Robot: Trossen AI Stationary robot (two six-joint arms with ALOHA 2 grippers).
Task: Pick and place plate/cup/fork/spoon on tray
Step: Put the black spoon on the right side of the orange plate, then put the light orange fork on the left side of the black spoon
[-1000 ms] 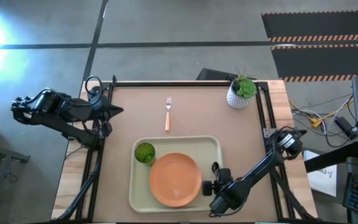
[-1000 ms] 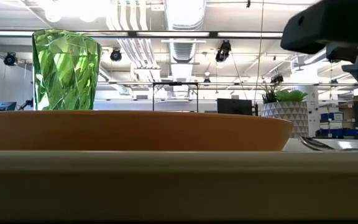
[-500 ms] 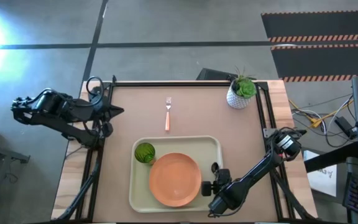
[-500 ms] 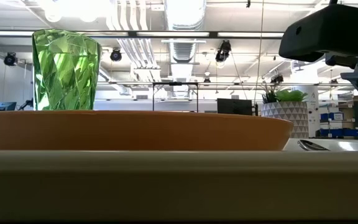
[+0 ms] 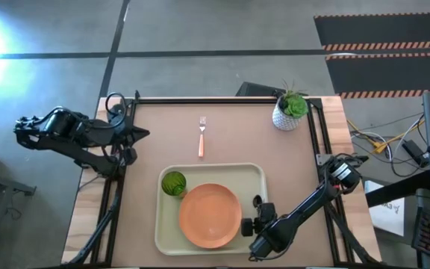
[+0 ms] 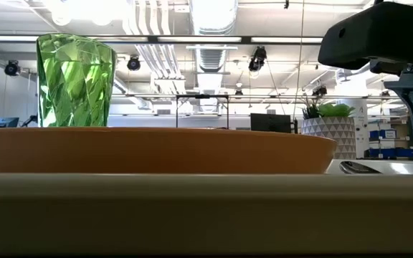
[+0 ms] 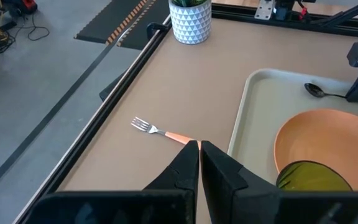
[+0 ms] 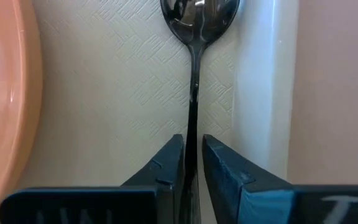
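Spoon, small, dark, metallic with a thin handle, lies flat on the tray floor in the strip between the plate and the tray's right rim. Long axis runs along that rim; bowl points toward the table's far edge, handle back toward the right gripper.

Also in view:
- Left gripper: parked off the table's left edge, fingers pressed together, holding nothing.
- Slim fork with silver tines and orange-salmon handle: on the brown table beyond the tray, well apart from it. Long axis near-far, tines toward the far edge.
- Small olive-green faceted tumbler: upright in the tray's far-left corner, just beside the plate.
- Round flat orange-peach plate: on the tray, centre to near side.
- Large pale cream-green rectangular tray with raised rim: near-centre of table.
- Right gripper: low over the tray's right side, straddling the spoon handle. Fingers stand slightly apart, a thin gap showing either side of the handle, so not clamped on it.
- White triangle-patterned pot with green plant: far-right corner of the table.
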